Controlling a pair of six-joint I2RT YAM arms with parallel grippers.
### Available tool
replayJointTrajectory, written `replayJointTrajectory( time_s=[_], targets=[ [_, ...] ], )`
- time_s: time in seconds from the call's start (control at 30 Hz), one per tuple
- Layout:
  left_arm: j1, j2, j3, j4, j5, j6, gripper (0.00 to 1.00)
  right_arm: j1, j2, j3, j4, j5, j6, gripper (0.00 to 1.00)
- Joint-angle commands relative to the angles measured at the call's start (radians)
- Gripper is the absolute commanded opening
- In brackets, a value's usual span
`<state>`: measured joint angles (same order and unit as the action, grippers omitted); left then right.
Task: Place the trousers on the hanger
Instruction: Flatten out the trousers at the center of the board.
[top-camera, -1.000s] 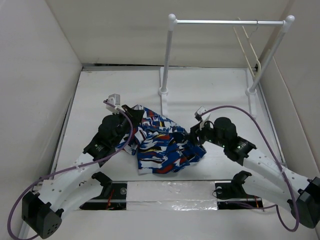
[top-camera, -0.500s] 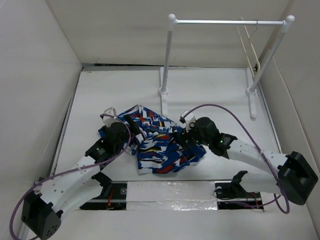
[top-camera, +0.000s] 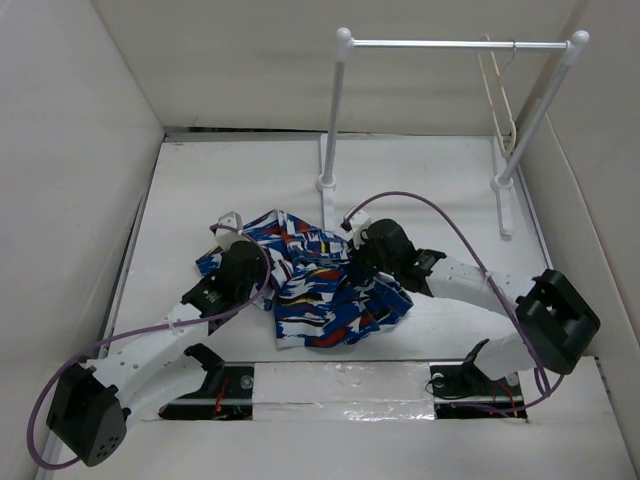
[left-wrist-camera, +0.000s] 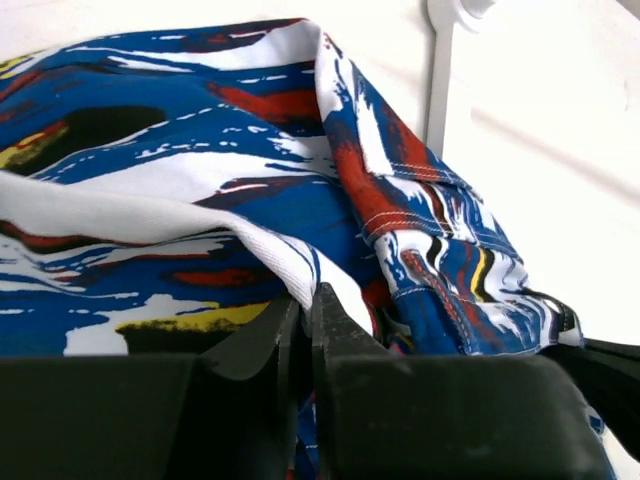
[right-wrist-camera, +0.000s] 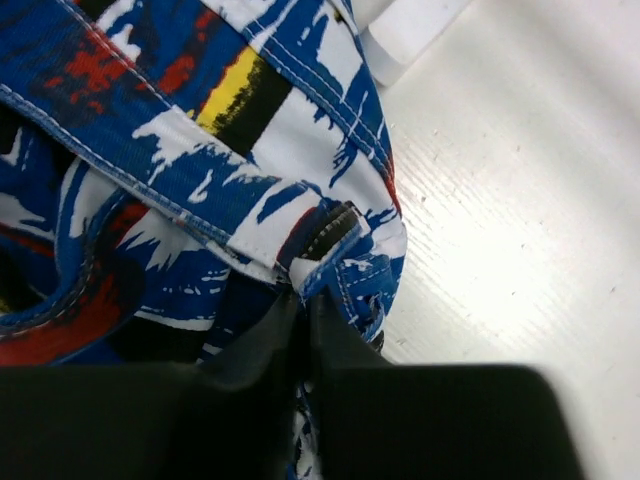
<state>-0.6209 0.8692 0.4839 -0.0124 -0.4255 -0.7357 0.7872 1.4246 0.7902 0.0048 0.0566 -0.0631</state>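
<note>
The trousers (top-camera: 320, 290), in a busy blue, white, red, black and yellow print, lie crumpled on the white table between the two arms. My left gripper (left-wrist-camera: 303, 300) is shut on a white-edged fold of the trousers (left-wrist-camera: 200, 190) at their left side. My right gripper (right-wrist-camera: 300, 292) is shut on a stitched edge of the trousers (right-wrist-camera: 150, 130) near a dark zip, at their upper right. In the top view the left gripper (top-camera: 262, 268) and the right gripper (top-camera: 352, 268) both sit over the cloth. The cream hanger (top-camera: 497, 95) hangs at the rail's right end.
A tall white two-post rail (top-camera: 455, 44) with a metal bar stands at the back, its post feet (top-camera: 326, 183) on the table. One foot (left-wrist-camera: 440, 60) shows just beyond the cloth in the left wrist view. White walls enclose the table on three sides.
Both arms moved in over the trousers from either side. Both grippers have closed on the cloth.
</note>
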Motion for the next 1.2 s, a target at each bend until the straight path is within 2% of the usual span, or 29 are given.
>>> replayJointTrajectory(
  time_s=[0.0,0.07,0.2,0.3,0.43,0.63,0.7,0.8,0.83,0.87,0.97,1.0,1.07,1.1,1.13,1.17],
  targets=[
    [-0.002,-0.019,-0.008,0.072,0.008,0.007,0.00,0.009,-0.030,0.043,0.015,0.048,0.028,0.00],
    [-0.002,-0.024,0.002,0.071,0.021,0.013,0.00,0.009,-0.087,0.024,0.046,0.096,0.060,0.00],
    [-0.002,-0.032,0.041,0.083,0.048,0.039,0.00,-0.064,-0.321,-0.035,0.029,0.198,0.153,0.00],
    [-0.002,-0.036,0.077,0.080,0.068,0.051,0.00,-0.204,-0.442,-0.087,0.012,0.204,0.230,0.00],
    [-0.002,-0.058,0.070,0.107,0.116,0.064,0.00,-0.476,-0.611,-0.207,-0.052,0.131,0.321,0.00],
    [-0.002,-0.122,-0.024,0.071,0.140,0.042,0.00,-0.773,-0.681,-0.356,-0.066,-0.009,0.348,0.02],
    [-0.002,-0.156,-0.063,0.051,0.128,0.029,0.00,-0.866,-0.708,-0.404,-0.048,-0.049,0.341,0.07],
    [-0.002,-0.151,-0.076,0.016,0.068,0.009,0.00,-0.911,-0.739,-0.411,-0.019,-0.115,0.327,0.17],
    [-0.002,-0.144,-0.073,0.015,0.057,0.002,0.00,-0.911,-0.742,-0.402,-0.020,-0.123,0.318,0.25],
    [-0.002,-0.121,-0.065,-0.019,0.044,-0.002,0.00,-0.911,-0.748,-0.393,-0.022,-0.141,0.287,0.49],
    [-0.002,-0.084,-0.025,-0.049,-0.001,-0.007,0.00,-0.898,-0.744,-0.352,-0.040,-0.216,0.231,0.66],
    [-0.002,-0.079,-0.016,-0.044,-0.007,-0.005,0.00,-0.884,-0.747,-0.342,-0.040,-0.239,0.212,0.67],
    [-0.002,-0.078,-0.019,-0.011,-0.012,-0.011,0.00,-0.820,-0.753,-0.319,-0.073,-0.235,0.180,0.64],
    [0.007,-0.078,-0.019,-0.002,-0.013,-0.013,0.00,-0.792,-0.754,-0.316,-0.077,-0.221,0.172,0.57],
    [0.007,-0.076,-0.015,0.003,-0.031,-0.013,0.00,-0.763,-0.754,-0.316,-0.069,-0.221,0.167,0.45],
    [0.007,-0.067,-0.004,-0.003,-0.047,-0.013,0.00,-0.694,-0.733,-0.321,-0.036,-0.222,0.169,0.24]
  ],
)
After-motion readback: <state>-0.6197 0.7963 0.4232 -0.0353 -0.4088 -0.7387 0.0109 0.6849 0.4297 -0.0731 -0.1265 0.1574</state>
